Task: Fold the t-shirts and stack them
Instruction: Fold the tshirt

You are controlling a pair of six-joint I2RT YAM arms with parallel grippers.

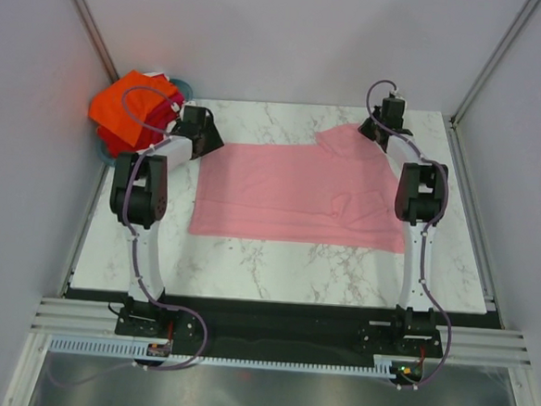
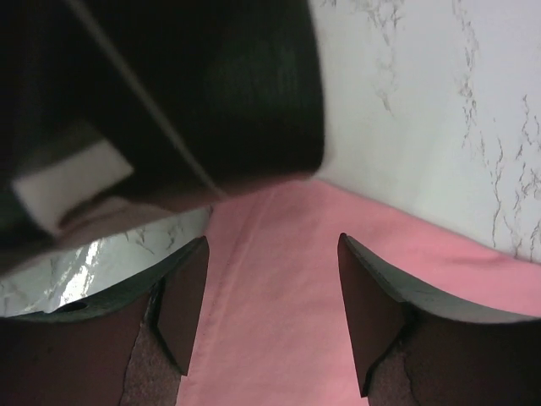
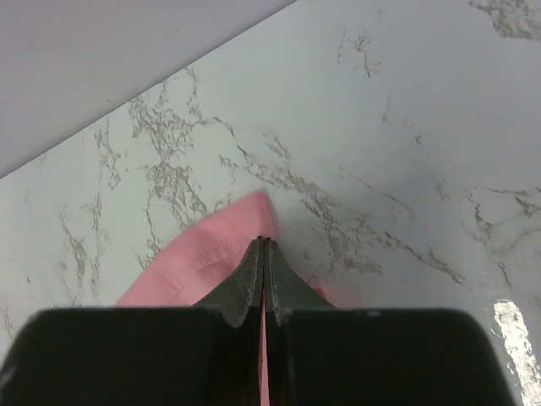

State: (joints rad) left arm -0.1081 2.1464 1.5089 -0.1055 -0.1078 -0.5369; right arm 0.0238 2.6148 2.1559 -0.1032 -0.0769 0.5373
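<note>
My white marble-patterned desk [image 1: 276, 259] carries a light pink cloth t-shirt [image 1: 290, 190] spread flat; a teal basket [image 1: 101, 147] sits at its far-left corner, perhaps partly off it.

From the left wrist I find the left gripper [image 2: 272, 239] with its fingers standing apart over the light pink t-shirt [image 2: 279, 338], whose edge runs across the white marbled table [image 2: 423, 101], while a blurred dark shape [image 2: 211, 85] fills the upper left.
</note>
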